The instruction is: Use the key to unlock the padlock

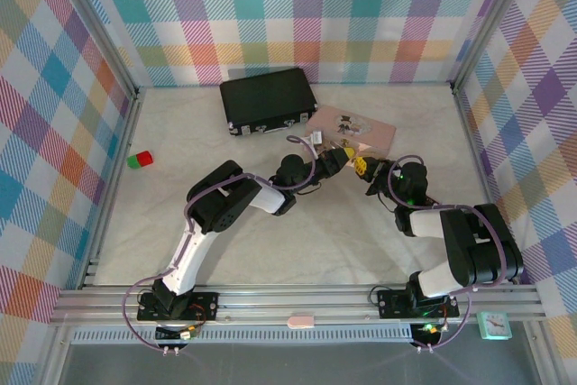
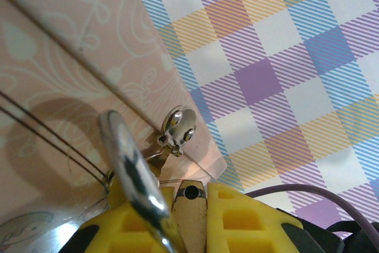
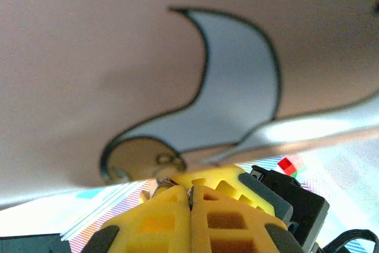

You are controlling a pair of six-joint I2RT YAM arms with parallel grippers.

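In the left wrist view my left gripper (image 2: 189, 201) is shut on the brass padlock (image 2: 190, 220). Its keyhole (image 2: 190, 192) faces away from the camera and its silver shackle (image 2: 131, 167) arches up to the left, blurred. My right gripper (image 3: 189, 191) is shut, and a thin dark sliver, the key (image 3: 190, 198), is pinched between its yellow pads. From above, the left gripper (image 1: 346, 160) and the right gripper (image 1: 367, 169) meet tip to tip at the near edge of the pink box (image 1: 356, 128).
The pink box's silver clasp (image 2: 179, 124) hangs just beyond the padlock. A black case (image 1: 266, 101) lies at the back, left of the pink box. Red and green blocks (image 1: 140, 160) sit at the far left. Plaid walls enclose the table.
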